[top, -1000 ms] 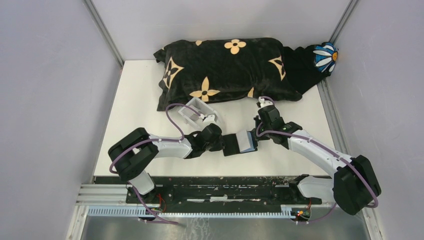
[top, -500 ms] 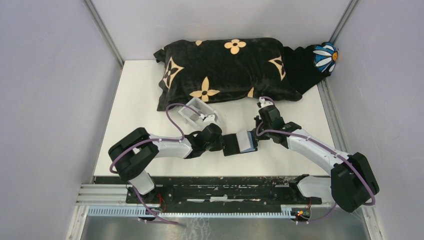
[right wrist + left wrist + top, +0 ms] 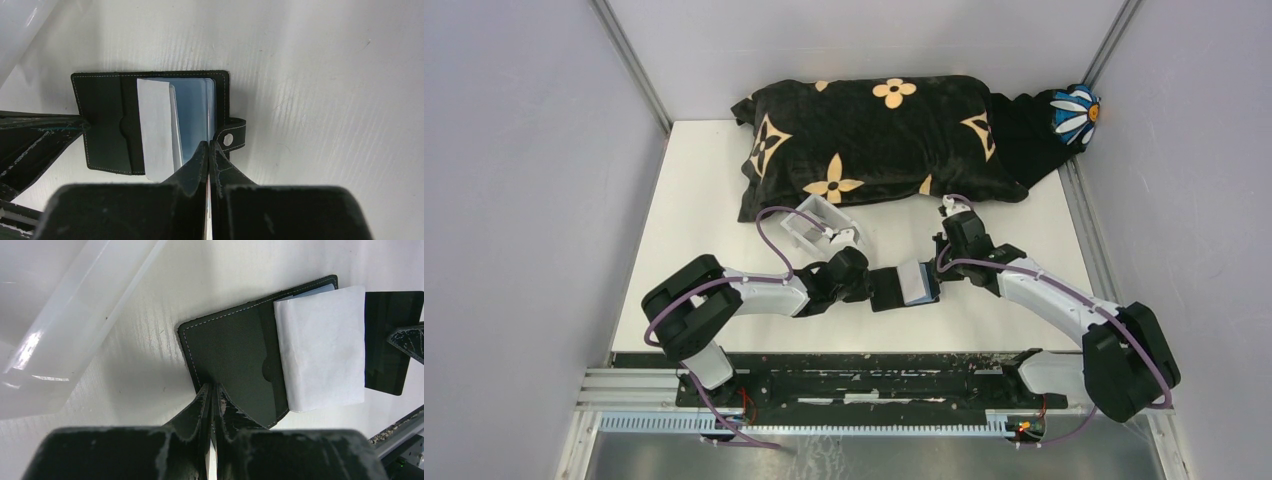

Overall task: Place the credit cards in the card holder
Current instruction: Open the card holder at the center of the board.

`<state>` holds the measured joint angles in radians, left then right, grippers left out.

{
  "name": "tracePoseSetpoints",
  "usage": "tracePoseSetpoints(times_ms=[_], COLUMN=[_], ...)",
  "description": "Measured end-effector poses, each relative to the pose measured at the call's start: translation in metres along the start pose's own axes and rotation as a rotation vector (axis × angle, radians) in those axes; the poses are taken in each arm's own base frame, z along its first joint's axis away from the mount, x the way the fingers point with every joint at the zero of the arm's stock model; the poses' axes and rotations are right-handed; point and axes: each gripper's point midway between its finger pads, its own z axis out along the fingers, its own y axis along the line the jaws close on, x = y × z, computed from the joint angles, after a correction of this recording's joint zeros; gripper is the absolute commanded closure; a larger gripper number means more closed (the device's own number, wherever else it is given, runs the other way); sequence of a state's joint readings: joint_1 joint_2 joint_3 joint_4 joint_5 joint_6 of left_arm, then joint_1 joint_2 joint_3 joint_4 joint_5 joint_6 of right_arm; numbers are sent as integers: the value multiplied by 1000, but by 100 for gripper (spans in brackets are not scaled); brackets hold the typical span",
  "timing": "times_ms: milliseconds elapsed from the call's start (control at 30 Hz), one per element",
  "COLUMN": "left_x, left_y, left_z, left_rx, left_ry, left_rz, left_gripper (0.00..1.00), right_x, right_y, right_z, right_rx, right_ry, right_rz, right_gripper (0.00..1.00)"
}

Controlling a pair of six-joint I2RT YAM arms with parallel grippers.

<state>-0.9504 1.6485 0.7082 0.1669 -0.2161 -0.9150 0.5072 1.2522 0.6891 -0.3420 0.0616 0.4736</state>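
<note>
Card holder (image 3: 230, 355) lies open on table (image 3: 714, 200). Left claw (image 3: 211, 390), closed, pinches its left edge; right claw (image 3: 208, 147), closed on a dark card (image 3: 387, 340), sits at its right edge. Clear tray (image 3: 816, 225) near left claw.

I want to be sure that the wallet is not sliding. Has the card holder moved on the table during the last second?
No. The card holder keeps the same place and angle, judged against the flowered pillow behind it.
</note>
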Motion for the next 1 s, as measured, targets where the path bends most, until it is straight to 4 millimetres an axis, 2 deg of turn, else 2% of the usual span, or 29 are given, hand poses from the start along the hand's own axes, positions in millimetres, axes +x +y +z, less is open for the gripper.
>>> tracePoseSetpoints(times_ms=[1000], left_x=[0], left_y=[0], left_z=[0], left_rx=[0], left_ry=[0], left_rz=[0], left_gripper=[91], right_x=[1], right_y=[11], right_z=[8], right_rx=[-138], right_ry=[1], right_rz=[162], right_gripper=[99])
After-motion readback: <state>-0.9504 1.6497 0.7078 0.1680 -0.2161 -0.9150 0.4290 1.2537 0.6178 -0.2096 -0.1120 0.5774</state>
